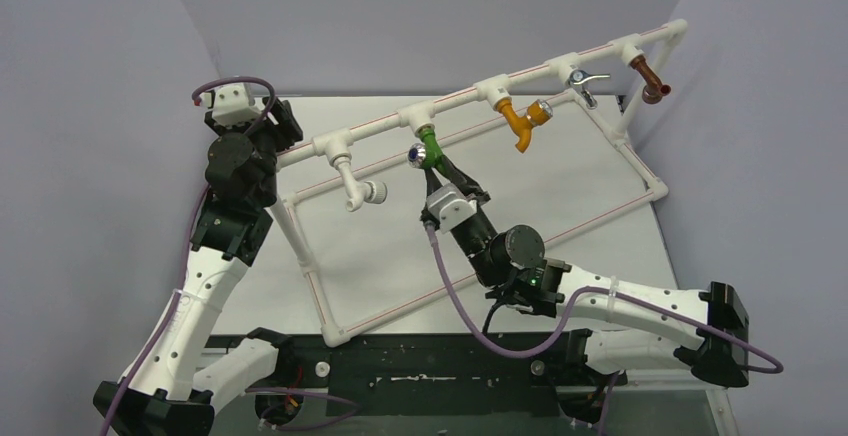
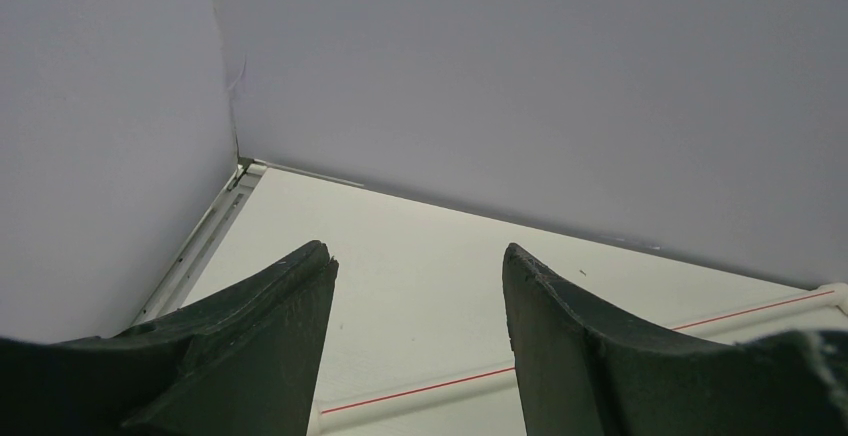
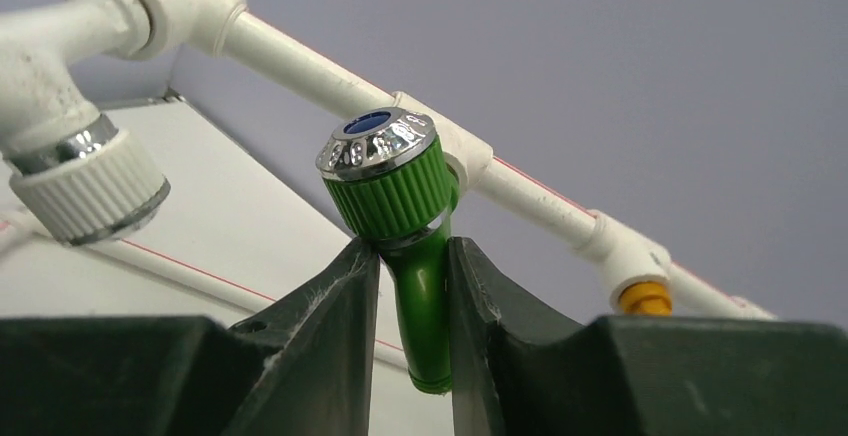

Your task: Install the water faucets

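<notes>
imo the right fingers point(image 3: 320, 336) are clamped on the spout of the green tap point(image 3: 400, 206), which is up against the white pipe point(image 3: 300, 61), so I'd keep it square while twisting; left fingers point(image 2: 270, 316) apart, empty.

Plain grey walls point(image 1: 420, 16); white table point(image 1: 520, 196); even light

green tap point(image 3: 421, 291), silvery blue-centred knob point(image 3: 377, 144), white red-striped pipe point(image 3: 300, 58)

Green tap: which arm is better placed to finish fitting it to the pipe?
Right. The right end effector is shut on the green tap at a tee fitting. The left end effector is open, empty, aimed at the back corner.
</notes>
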